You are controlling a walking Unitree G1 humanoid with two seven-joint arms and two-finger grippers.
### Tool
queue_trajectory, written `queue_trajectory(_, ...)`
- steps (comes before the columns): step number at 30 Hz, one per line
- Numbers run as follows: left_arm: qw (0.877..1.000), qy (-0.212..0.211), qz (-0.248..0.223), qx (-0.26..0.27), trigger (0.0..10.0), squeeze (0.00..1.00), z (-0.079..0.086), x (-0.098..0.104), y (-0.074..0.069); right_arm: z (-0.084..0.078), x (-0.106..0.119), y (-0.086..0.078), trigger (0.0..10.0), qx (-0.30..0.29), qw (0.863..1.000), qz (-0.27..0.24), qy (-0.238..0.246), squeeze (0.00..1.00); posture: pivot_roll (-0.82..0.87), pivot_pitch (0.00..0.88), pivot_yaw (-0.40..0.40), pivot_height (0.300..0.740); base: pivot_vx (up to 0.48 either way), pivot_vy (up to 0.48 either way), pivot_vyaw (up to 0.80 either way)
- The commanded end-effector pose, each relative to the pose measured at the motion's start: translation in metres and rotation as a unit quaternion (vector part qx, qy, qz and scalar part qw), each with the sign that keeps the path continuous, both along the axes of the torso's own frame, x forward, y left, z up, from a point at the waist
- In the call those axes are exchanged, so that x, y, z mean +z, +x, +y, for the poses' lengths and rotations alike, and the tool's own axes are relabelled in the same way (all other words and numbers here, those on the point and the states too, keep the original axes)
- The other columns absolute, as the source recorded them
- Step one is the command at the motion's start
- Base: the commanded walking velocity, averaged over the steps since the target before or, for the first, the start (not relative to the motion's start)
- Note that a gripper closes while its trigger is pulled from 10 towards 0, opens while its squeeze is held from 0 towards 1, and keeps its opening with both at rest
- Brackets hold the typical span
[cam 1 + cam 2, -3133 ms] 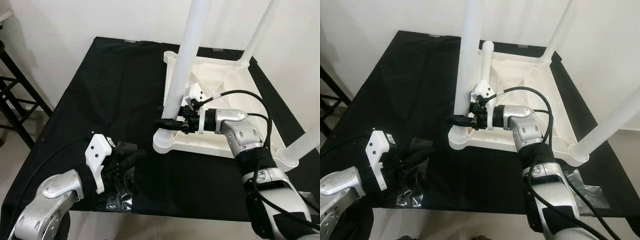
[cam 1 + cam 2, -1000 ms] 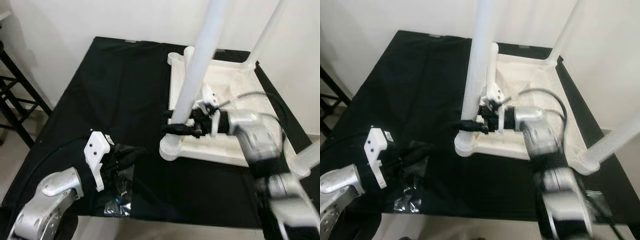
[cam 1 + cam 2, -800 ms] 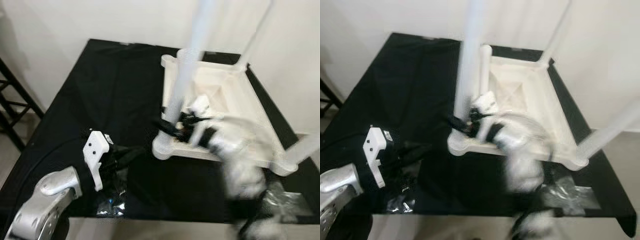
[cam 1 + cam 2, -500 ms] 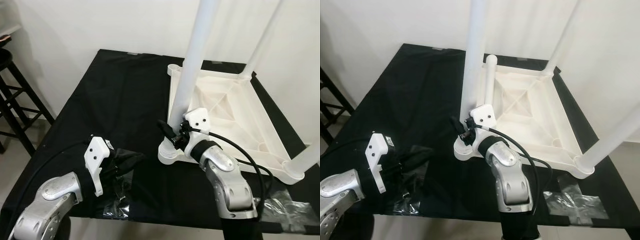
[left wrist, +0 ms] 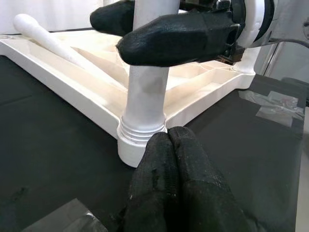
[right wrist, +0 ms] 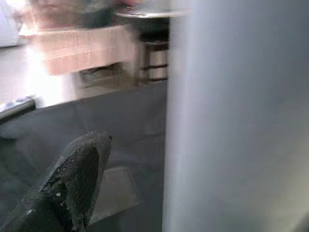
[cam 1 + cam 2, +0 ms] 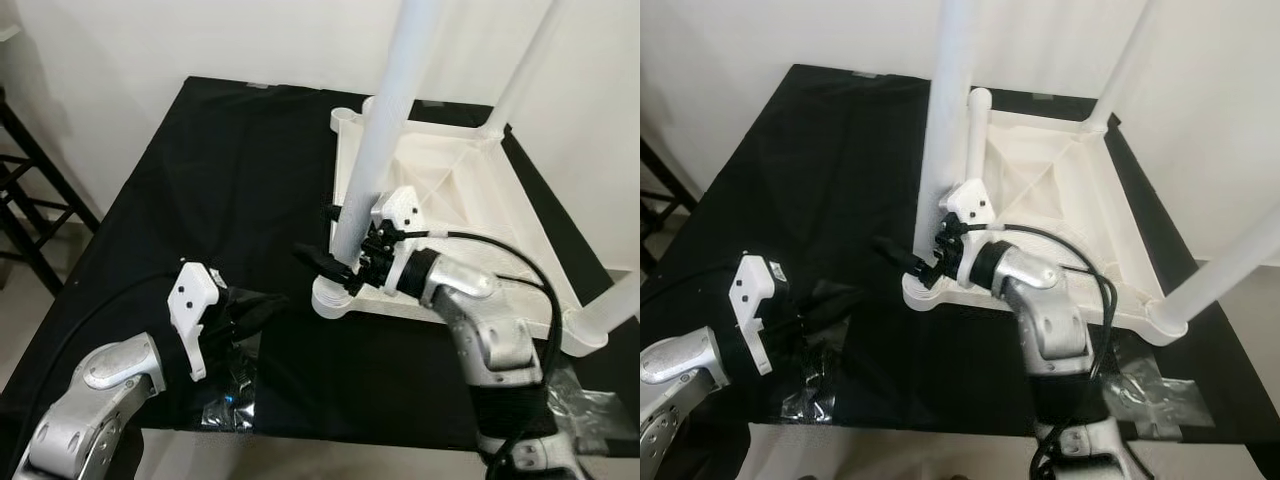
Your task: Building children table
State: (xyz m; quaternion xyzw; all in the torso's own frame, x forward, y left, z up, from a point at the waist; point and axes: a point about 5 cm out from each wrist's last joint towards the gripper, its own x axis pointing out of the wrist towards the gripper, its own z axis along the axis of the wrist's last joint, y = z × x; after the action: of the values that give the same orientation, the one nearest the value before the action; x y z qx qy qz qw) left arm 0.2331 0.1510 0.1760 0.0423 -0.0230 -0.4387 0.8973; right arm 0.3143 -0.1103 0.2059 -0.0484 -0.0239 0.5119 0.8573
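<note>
I am looking down at a small white table top (image 7: 470, 210) lying upside down on a black-draped worktop (image 7: 220, 180), its legs pointing up; my landmark is the near leg (image 7: 375, 150), which rises from the corner socket (image 7: 335, 297) closest to my left side. My right hand (image 7: 335, 240) is at the foot of that leg, just above the socket, with one black finger (image 7: 320, 262) reaching past the leg on the side away from the table top and the other on the far side of the leg; the fingers stand apart with the leg between them, and whether they are pressing on it I cannot tell. The leg's long axis runs upright, leaning slightly toward the far side of the table top, so my fingers cross it nearly at right angles, low down; in my judgement any seating or turning of the leg depends on that low, square hold. My left hand (image 7: 250, 315) is held above the worktop, out from the socket on the side away from the table top and nearer to me, fingers pressed together and empty, their tips aimed at the socket; in the left wrist view those fingertips (image 5: 169, 159) come close to the ribbed collar of the socket. My right hand is plainly the nearer one.
</note>
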Motion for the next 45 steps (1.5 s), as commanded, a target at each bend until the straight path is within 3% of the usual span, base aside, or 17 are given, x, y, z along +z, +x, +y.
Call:
queue_trajectory(1, 1.0, 0.001, 0.001, -0.008, 10.0, 0.0, -0.003, -0.001, -0.002, -0.003, -0.001, 0.005, 10.0, 0.089, 0.996, -0.001, -0.027, 0.0, 0.04, 0.098, -0.115, 0.74, 0.0, 0.0, 0.0)
queue_trajectory(7, 1.0, 0.001, 0.0, -0.008, 10.0, 0.0, -0.004, 0.0, -0.004, -0.007, -0.003, 0.012, 9.3, 0.138, 0.989, 0.014, -0.047, 0.0, 0.05, 0.104, -0.118, 0.74, 0.0, 0.0, 0.0)
queue_trajectory(8, 1.0, 0.001, -0.001, -0.008, 10.0, 0.0, -0.004, 0.001, -0.005, -0.009, -0.002, 0.018, 2.5, 0.139, 0.989, 0.018, -0.05, 0.0, 0.06, 0.115, -0.123, 0.74, 0.0, 0.0, 0.0)
queue_trajectory(9, 1.0, 0.001, -0.001, -0.008, 10.0, 0.0, -0.004, 0.001, -0.005, -0.009, -0.002, 0.018, 2.5, 0.139, 0.989, 0.018, -0.05, 0.0, 0.06, 0.115, -0.123, 0.74, 0.0, 0.0, 0.0)
queue_trajectory(10, 1.0, 0.0, -0.001, -0.009, 10.0, 0.0, -0.004, 0.001, -0.006, -0.014, 0.001, 0.026, 0.0, 0.135, 0.989, 0.024, -0.049, 0.0, 0.06, 0.123, -0.124, 0.74, 0.0, 0.0, 0.0)
queue_trajectory(15, 1.0, 0.004, 0.001, -0.014, 10.0, 0.0, -0.004, 0.002, -0.009, -0.027, 0.004, 0.035, 0.0, 0.133, 0.989, 0.039, -0.055, 0.0, 0.07, 0.132, -0.121, 0.74, 0.0, 0.0, 0.0)
queue_trajectory(24, 0.999, 0.037, -0.003, -0.003, 10.0, 0.0, -0.003, -0.002, -0.01, -0.034, -0.018, 0.027, 0.0, 0.143, 0.986, 0.043, -0.073, 0.0, 0.07, 0.137, -0.119, 0.74, 0.0, 0.0, 0.0)
queue_trajectory(25, 0.998, 0.063, -0.012, 0.004, 10.0, 0.0, -0.004, -0.005, -0.012, -0.033, -0.029, 0.014, 0.0, 0.103, 0.991, 0.041, -0.078, 0.0, 0.05, 0.134, -0.119, 0.74, 0.0, 0.0, 0.0)
queue_trajectory(27, 0.998, 0.063, -0.012, 0.004, 10.0, 0.0, -0.004, -0.005, -0.012, -0.033, -0.029, 0.014, 0.0, 0.103, 0.991, 0.041, -0.078, 0.0, 0.05, 0.134, -0.119, 0.74, 0.0, 0.0, 0.0)
queue_trajectory(28, 0.998, 0.068, -0.011, 0.003, 10.0, 0.0, -0.004, -0.007, -0.013, -0.025, -0.037, 0.009, 0.0, 0.019, 0.995, 0.045, -0.089, 0.0, 0.05, 0.128, -0.118, 0.74, 0.0, 0.0, 0.0)
queue_trajectory(29, 0.998, 0.068, -0.011, 0.003, 10.0, 0.0, -0.004, -0.007, -0.013, -0.025, -0.037, 0.009, 0.0, 0.019, 0.995, 0.045, -0.089, 0.0, 0.05, 0.128, -0.118, 0.74, 0.0, 0.0, 0.0)
queue_trajectory(30, 0.997, 0.077, -0.007, -0.01, 10.0, 0.0, -0.007, -0.011, -0.015, -0.005, -0.05, -0.016, 0.0, -0.269, 0.96, 0.074, -0.037, 0.0, 0.02, 0.134, -0.095, 0.74, 0.0, 0.0, 0.0)
queue_trajectory(32, 0.997, 0.077, -0.005, -0.015, 10.0, 0.0, -0.008, -0.011, -0.015, 0.002, -0.054, -0.032, 0.0, -0.295, 0.951, 0.092, -0.029, 0.0, 0.02, 0.134, -0.095, 0.74, 0.0, 0.0, 0.0)
queue_trajectory(36, 0.997, 0.077, -0.003, -0.022, 10.0, 0.0, -0.009, -0.013, -0.016, 0.005, -0.052, -0.038, 0.0, -0.287, 0.955, 0.062, -0.046, 0.0, -0.01, 0.112, -0.078, 0.74, 0.0, 0.0, 0.0)
queue_trajectory(42, 0.995, 0.088, -0.003, -0.038, 10.0, 0.0, -0.013, -0.016, -0.013, 0.0, -0.053, -0.011, 0.0, -0.28, 0.957, 0.039, -0.059, 0.0, -0.01, 0.094, -0.063, 0.74, 0.0, 0.0, 0.0)
queue_trajectory(43, 0.995, 0.089, -0.004, -0.036, 10.0, 0.0, -0.013, -0.016, -0.013, 0.001, -0.051, -0.008, 10.0, -0.273, 0.96, 0.039, -0.058, 0.0, -0.01, 0.093, -0.059, 0.74, 0.0, 0.0, 0.0)
queue_trajectory(45, 0.996, 0.088, -0.005, -0.033, 10.0, 0.0, -0.013, -0.016, -0.013, 0.003, -0.047, -0.007, 10.0, -0.252, 0.966, 0.041, -0.051, 0.0, -0.01, 0.096, -0.06, 0.74, 0.0, 0.0, 0.0)
